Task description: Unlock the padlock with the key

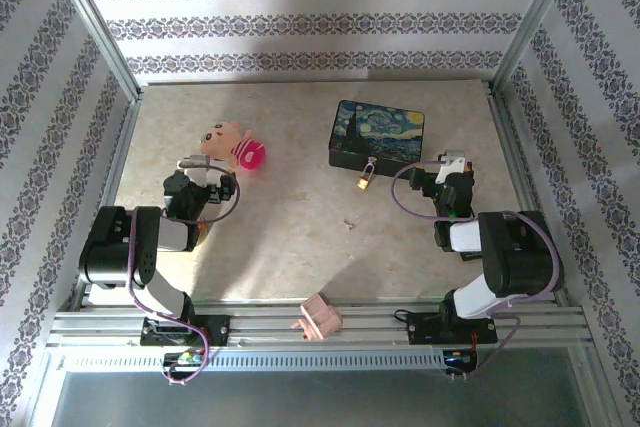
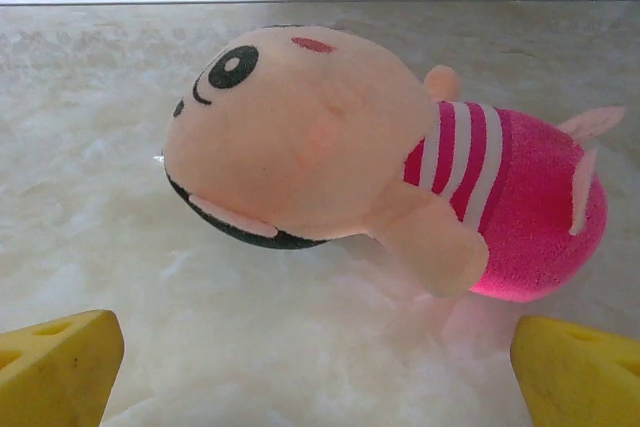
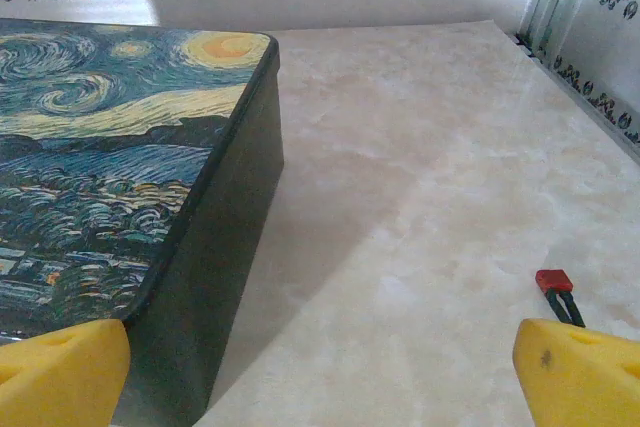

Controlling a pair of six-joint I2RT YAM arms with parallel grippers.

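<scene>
The small brass padlock (image 1: pixel 362 183) hangs by its thin shackle from the front latch of the painted night-sky box (image 1: pixel 380 131), resting on the table. A tiny dark sliver, apparently the key (image 1: pixel 350 224), lies on the table a little in front of the padlock. My right gripper (image 1: pixel 452 163) is to the right of the box, well apart from the padlock. In the right wrist view it (image 3: pixel 320 375) is open and empty, with the box (image 3: pixel 100 167) on its left. My left gripper (image 1: pixel 194 163) is far left, open and empty (image 2: pixel 320 372).
A pink and peach plush toy (image 1: pixel 233 147) lies just ahead of the left gripper, large in the left wrist view (image 2: pixel 350 147). A small red-tipped item (image 3: pixel 553 281) lies by the right fingertip (image 3: pixel 585 372). A pink block (image 1: pixel 320 317) rests on the front rail. Patterned walls enclose the table.
</scene>
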